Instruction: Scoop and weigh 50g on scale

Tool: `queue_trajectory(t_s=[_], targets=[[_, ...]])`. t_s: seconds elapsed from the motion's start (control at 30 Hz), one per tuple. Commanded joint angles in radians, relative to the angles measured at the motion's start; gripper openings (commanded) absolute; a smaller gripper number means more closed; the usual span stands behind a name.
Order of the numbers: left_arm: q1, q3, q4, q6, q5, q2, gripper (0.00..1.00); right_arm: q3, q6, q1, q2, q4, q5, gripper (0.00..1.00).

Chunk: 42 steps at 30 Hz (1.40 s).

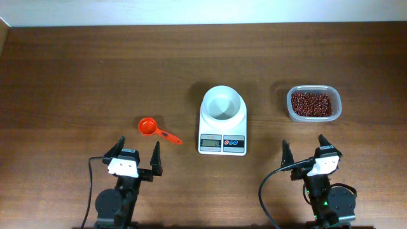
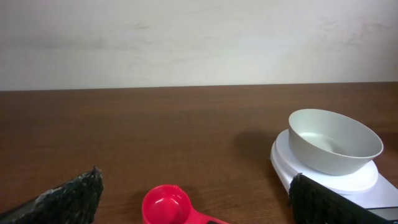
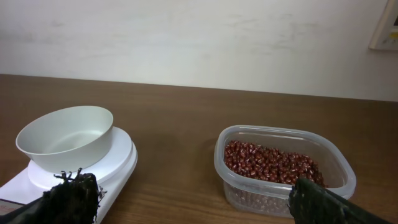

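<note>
Overhead and wrist views. The table (image 1: pixel 76 70) was matte, dark brown wood grain. At its centre stood the scale (image 1: pixel 222 144), a smooth white plastic body with rounded corners, a grey display and blue and red buttons along its near edge. A round white bowl (image 1: pixel 222 105) with sloping walls sat on the platform, empty. To the right, well apart from the scale, lay the tub (image 1: pixel 338 107), a rounded rectangle of clear plastic with a rolled rim. The beans (image 1: pixel 311 104), small glossy red-brown grains, covered its floor in a loose layer. To the left of the scale lay a scoop (image 1: pixel 148 126) of glossy orange-red plastic, its round cup mouth up and empty, its short handle pointing toward the scale. The left gripper (image 1: pixel 139 141), near the scoop, and the right gripper (image 1: pixel 304 140), near the tub, both stood with jaws spread wide, grasping nothing. Their fingers (image 2: pixel 68 196) were black with a rough, pebbled surface.
</note>
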<state>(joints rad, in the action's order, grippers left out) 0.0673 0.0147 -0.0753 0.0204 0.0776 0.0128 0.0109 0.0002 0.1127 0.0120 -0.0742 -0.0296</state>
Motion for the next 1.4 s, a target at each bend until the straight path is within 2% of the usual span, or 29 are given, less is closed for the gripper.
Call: queue_trajectory(t_s=[0.0, 0.93, 1.2, 1.37], targets=[[0.005, -0.006, -0.002, 0.01, -0.004, -0.006, 0.99, -0.005, 0.007, 0.006, -0.007, -0.004, -0.011, 0.99], [0.005, -0.002, -0.006, 0.011, -0.003, -0.006, 0.99, -0.005, 0.007, 0.007, -0.007, -0.004, -0.011, 0.99], [0.005, 0.119, -0.199, 0.011, -0.003, -0.006, 0.99, -0.005, 0.007, 0.007, -0.007, -0.004, -0.011, 0.99], [0.005, 0.125, -0.203, 0.01, -0.003, -0.006, 0.99, -0.005, 0.007, 0.006, -0.007, -0.004, -0.011, 0.99]])
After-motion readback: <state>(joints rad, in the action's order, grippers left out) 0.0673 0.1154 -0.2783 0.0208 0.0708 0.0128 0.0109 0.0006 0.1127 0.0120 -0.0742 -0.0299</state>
